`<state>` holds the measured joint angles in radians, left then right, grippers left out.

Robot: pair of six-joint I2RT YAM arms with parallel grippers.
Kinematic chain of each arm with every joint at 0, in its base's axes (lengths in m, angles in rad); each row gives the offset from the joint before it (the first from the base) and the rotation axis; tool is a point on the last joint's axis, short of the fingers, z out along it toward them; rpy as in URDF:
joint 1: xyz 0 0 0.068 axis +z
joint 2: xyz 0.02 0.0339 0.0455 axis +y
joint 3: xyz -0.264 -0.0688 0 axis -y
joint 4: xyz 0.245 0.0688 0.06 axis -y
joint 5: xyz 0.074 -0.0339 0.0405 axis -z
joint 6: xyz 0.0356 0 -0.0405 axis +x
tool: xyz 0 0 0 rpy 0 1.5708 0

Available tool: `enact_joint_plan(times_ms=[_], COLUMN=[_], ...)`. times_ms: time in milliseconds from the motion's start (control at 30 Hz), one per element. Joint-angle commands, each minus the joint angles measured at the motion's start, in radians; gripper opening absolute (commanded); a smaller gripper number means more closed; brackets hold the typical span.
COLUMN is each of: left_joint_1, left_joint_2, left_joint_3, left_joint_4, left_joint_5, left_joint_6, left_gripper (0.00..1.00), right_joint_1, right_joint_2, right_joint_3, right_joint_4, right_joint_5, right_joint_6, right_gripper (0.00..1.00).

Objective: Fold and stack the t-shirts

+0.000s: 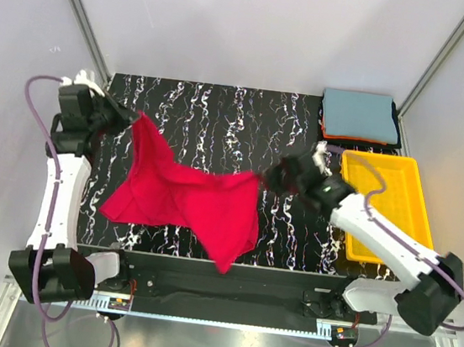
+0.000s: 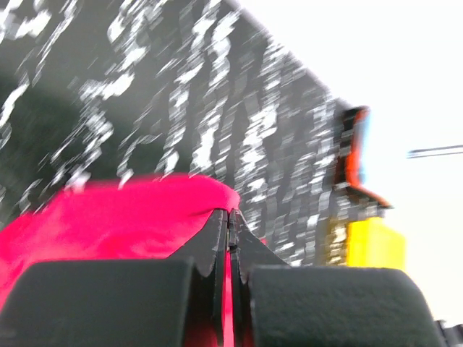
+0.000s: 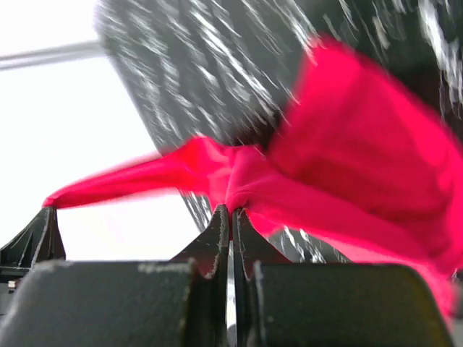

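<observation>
The red shirt point(image 1: 186, 202) hangs in the middle of the frame. The left gripper point(image 1: 130, 118) clamps its upper left corner, the right gripper point(image 1: 269, 176) its right corner.

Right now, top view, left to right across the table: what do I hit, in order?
left tool pinching a corner → red t-shirt → right tool pinching the other end → yellow tray. Folded stack at the far right overlaps the tray's span, so it is left out.
</observation>
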<state>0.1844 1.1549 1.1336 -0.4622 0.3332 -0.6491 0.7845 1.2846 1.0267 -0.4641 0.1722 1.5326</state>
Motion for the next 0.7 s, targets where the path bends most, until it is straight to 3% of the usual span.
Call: enact_joint_plan(times_ms=[0, 33, 233, 467, 533, 667], left_joint_1=[0.004, 0.004, 0.004, 0.004, 0.004, 0.004], left_joint_2=[-0.041, -0.058, -0.144, -0.296, -0.304, -0.203], left_joint_3=[0.197, 0.219, 0.356, 0.491, 0.514, 0.471], left_joint_4=[0.004, -0.009, -0.148, -0.308, -0.29, -0.217], left_joint_5=[0.087, 0.096, 0.104, -0.046, -0.046, 0.071], left_joint_6=[-0.052, -0.055, -0.005, 0.04, 0.032, 0.002], left_gripper=[0.0, 0.0, 0.0, 0.0, 0.0, 0.0], right_joint_1=[-0.05, -0.054, -0.079, -0.077, -0.079, -0.077], right_joint_2=[-0.077, -0.09, -0.283, -0.485, -0.475, -0.264], right_joint_3=[0.25, 0.356, 0.573, 0.581, 0.582, 0.699], right_joint_4=[-0.236, -0.345, -0.572, -0.662, -0.656, -0.608], right_joint_5=[0.159, 0.2, 0.398, 0.371, 0.413, 0.553], right_joint_6=[-0.377, -0.414, -0.578, -0.559, -0.575, -0.758], right_gripper=[0.0, 0.0, 0.0, 0.0, 0.0, 0.0])
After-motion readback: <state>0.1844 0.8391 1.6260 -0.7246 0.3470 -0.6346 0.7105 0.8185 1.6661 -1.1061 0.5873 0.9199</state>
